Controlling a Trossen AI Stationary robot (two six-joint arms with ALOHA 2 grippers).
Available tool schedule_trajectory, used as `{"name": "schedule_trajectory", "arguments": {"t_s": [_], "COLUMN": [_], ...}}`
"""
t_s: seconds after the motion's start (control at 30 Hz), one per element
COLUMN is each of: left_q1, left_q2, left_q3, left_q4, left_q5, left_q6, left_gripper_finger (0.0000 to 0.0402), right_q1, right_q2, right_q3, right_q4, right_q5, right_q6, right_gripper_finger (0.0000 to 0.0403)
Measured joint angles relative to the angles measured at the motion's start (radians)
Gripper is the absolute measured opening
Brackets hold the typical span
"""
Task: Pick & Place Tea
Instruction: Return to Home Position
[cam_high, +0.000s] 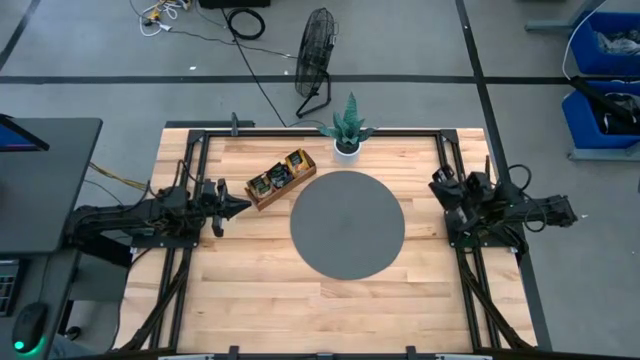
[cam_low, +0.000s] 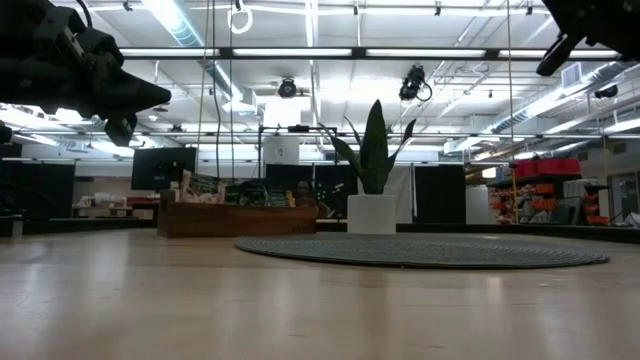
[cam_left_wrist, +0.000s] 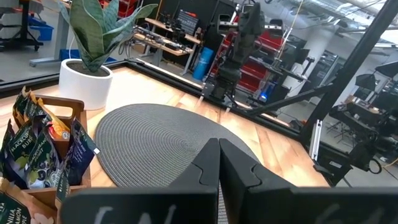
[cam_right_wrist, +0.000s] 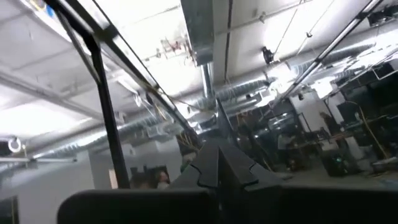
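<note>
The tea sachets (cam_high: 276, 178) stand upright in the compartments of a long brown wooden tray (cam_high: 262, 195) at the table's far left; in the left wrist view the sachets (cam_left_wrist: 37, 152) show dark blue-black with some orange. My left gripper (cam_high: 244, 206) is shut and empty, hovering above the table just left of the tray's near end; its fingers (cam_left_wrist: 218, 168) meet in the left wrist view. My right gripper (cam_high: 437, 182) is shut, raised at the table's right edge, pointing up at the ceiling (cam_right_wrist: 219, 163).
A round dark grey woven mat (cam_high: 347, 223) lies at the table's centre. A potted plant in a white pot (cam_high: 347, 128) stands at the far edge behind the mat. Metal frame rails (cam_high: 452, 190) run along both table sides. Bare wood lies toward the near edge.
</note>
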Motion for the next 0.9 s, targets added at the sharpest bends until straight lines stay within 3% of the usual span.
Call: {"name": "schedule_trajectory", "arguments": {"t_s": [0.4,0.67,0.9], "left_q1": [0.000,0.000,0.000], "left_q2": [0.000,0.000,0.000], "left_q3": [0.000,0.000,0.000], "left_q4": [0.000,0.000,0.000], "left_q5": [0.000,0.000,0.000], "left_q6": [-0.001,-0.001,-0.001], "left_gripper_finger": [0.0003,0.0003,0.0003], "right_q1": [0.000,0.000,0.000], "right_q2": [0.000,0.000,0.000], "right_q3": [0.000,0.000,0.000], "right_q4": [-0.257,-0.496,-0.578], "right_q5": [-0.066,-0.050,-0.031], "right_q6": [-0.044,-0.176,-0.236], "right_gripper_finger": [0.0000,0.0000,0.0000]}}
